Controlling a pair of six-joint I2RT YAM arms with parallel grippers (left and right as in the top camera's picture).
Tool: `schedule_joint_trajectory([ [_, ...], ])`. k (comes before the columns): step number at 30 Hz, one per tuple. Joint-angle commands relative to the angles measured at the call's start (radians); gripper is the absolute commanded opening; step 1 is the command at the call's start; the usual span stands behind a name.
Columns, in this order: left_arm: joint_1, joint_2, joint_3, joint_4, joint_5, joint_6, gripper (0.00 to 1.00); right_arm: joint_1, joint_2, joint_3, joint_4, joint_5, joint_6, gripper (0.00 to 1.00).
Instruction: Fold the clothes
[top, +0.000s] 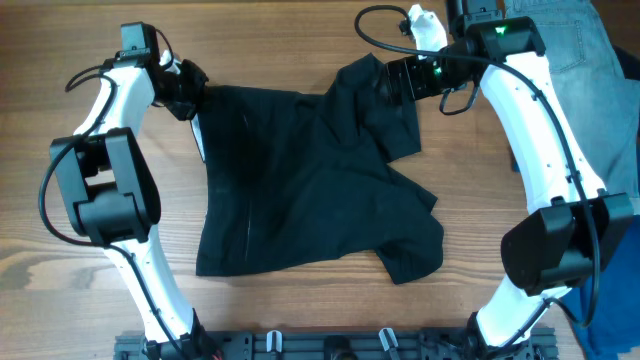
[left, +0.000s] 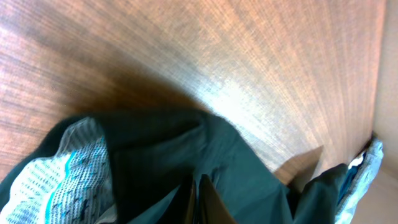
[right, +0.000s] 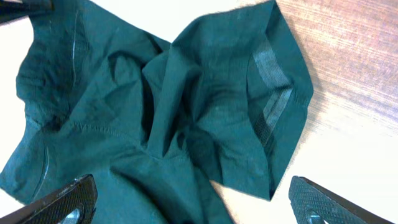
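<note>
Overhead view: the clothes (top: 310, 190), black and plain, crumpled across the middle of the wooden surface (top: 300, 320), reaching from upper left of centre down to lower right of centre. Wide, flatter part on the left half. One folded-over flap pointing to the upper right, another bunched lobe at the lower right.

At the upper left corner of the fabric, the left claw (top: 190, 95), closed tight on the cloth's edge. In the left wrist view, both fingers (left: 208, 202) pressed together at the bottom centre of the frame, with dark cloth gathered round them. Pale mesh lining (left: 68, 177) turned out at the lower left, and a dark shadow on the wood just above the cloth.

At the upper right of the fabric, over the flap's top edge, the right claw (top: 392, 82), spread wide and gripping nothing. In the right wrist view, textured fingers (right: 65, 199) in the lower left and lower right corners, well apart, with wrinkled cloth between and above them. Hemmed edge with a shiny band toward the right of that frame, bare wood beyond it.

Light denim garment (top: 590, 50) in the upper right corner of the overhead frame, apart from the black fabric. Royal blue cloth (top: 612, 300) at the lower right edge, mostly cut off.
</note>
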Motion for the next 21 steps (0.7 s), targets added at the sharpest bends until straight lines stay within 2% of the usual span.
schedule_joint_trajectory([
  [1,0.005,0.003,0.002,0.023,0.007,-0.021,0.04,0.002,-0.006,0.023,-0.042,0.005,-0.012,1.00],
  [4,0.016,0.003,0.002,-0.024,0.005,-0.043,0.04,0.002,-0.006,0.023,-0.072,0.004,0.006,0.99],
  [5,0.016,0.003,0.002,-0.063,0.009,-0.045,0.11,0.002,-0.006,0.023,-0.076,0.001,0.006,1.00],
  [6,0.014,0.003,0.002,-0.101,0.007,-0.040,0.26,0.002,-0.006,0.023,-0.079,0.001,0.006,1.00],
  [7,0.013,0.003,0.002,-0.132,0.008,-0.023,0.34,0.002,-0.006,0.023,-0.080,0.001,0.006,1.00],
  [10,0.014,-0.002,0.002,-0.193,0.009,0.040,0.50,0.002,-0.006,0.023,-0.078,-0.008,0.005,1.00],
  [11,0.014,-0.005,0.002,-0.197,0.009,0.045,0.65,0.002,-0.006,0.023,-0.078,-0.016,0.005,1.00],
  [12,0.014,-0.007,0.002,-0.197,0.008,0.045,0.75,0.002,-0.006,0.023,-0.078,-0.026,0.004,1.00],
  [14,0.016,-0.014,0.003,-0.195,0.011,0.045,0.77,0.002,-0.006,0.023,-0.078,-0.028,0.003,1.00],
  [16,0.016,-0.025,0.003,-0.191,0.010,0.045,0.71,0.002,-0.006,0.023,-0.079,-0.029,0.003,1.00],
  [21,0.030,-0.042,0.003,-0.184,-0.011,0.045,0.72,0.002,-0.006,0.023,-0.075,-0.028,0.002,1.00],
])
